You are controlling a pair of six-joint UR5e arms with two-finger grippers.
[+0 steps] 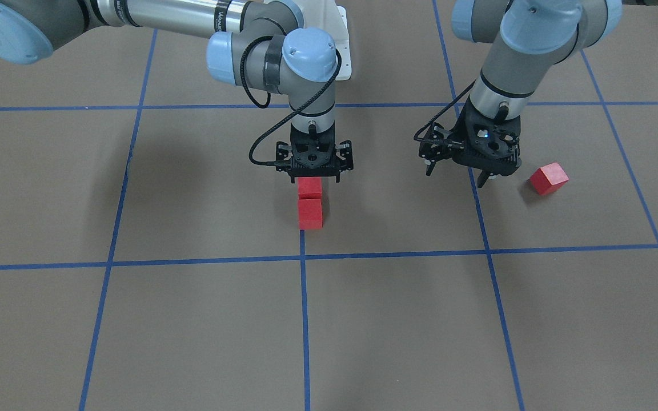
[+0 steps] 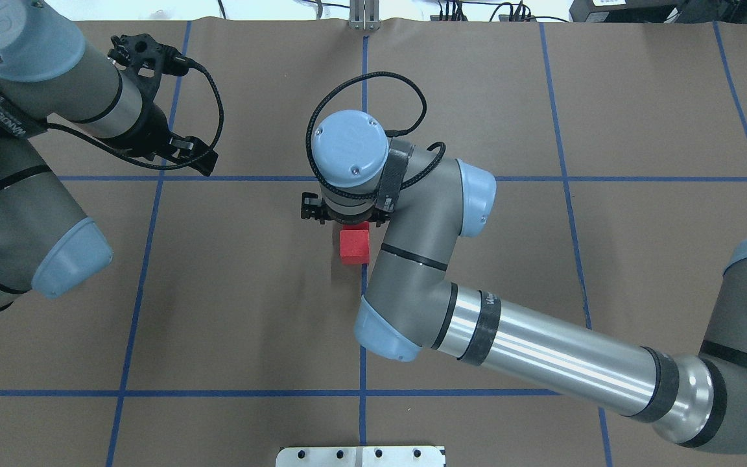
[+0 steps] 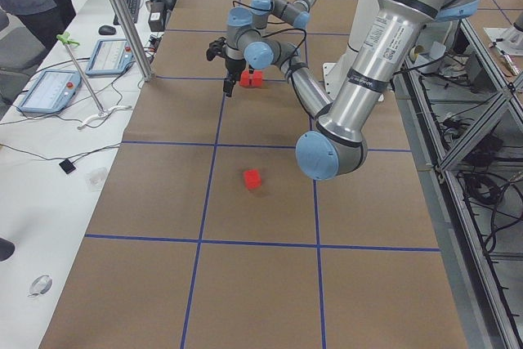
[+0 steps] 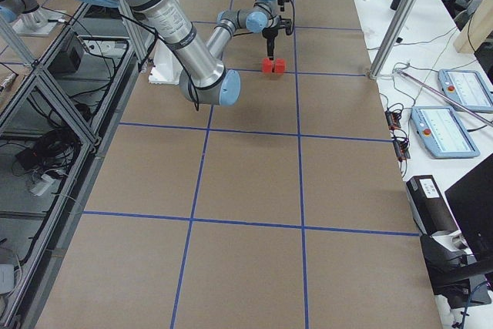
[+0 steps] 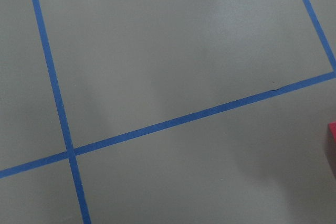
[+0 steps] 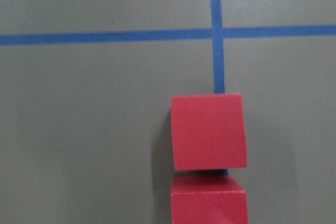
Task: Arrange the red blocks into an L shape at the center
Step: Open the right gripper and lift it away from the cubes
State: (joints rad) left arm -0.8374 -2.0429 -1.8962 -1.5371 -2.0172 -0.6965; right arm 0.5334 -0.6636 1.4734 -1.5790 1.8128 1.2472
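Exterior front-facing, right gripper [image 1: 315, 179]: it hung straight down over the center [image 1: 303, 237], with its fingers spread wider than one block and pressing on nothing.
Exterior front-facing, two red blocks [image 1: 310, 214]: they lay on the brown desk [image 1: 192, 188] in a short row along the middle blue line [image 1: 304, 308]; the one nearer the base sat just under the right gripper.
Exterior front-facing, left gripper [image 1: 456, 176]: it was tilted, its fingers stood apart and it held nothing.
Exterior front-facing, third red block [image 1: 548, 178]: it lay turned at an angle, near the left gripper, well apart from the two others.
Overhead exterior, two red blocks [image 2: 355, 246]: only one showed, on the middle blue line; the right wrist hid the other.
Exterior left, third red block [image 3: 253, 178]: it lay alone on the desk.
Exterior right, two red blocks [image 4: 273, 65]: they lay side by side below the right gripper.
Left wrist-mounted, one of the two red blocks [image 5: 332, 148]: only a red edge showed at the right border.
Right wrist-mounted, two red blocks [image 6: 209, 132]: they were in line on the blue tape, very close; I cannot tell if they touched.
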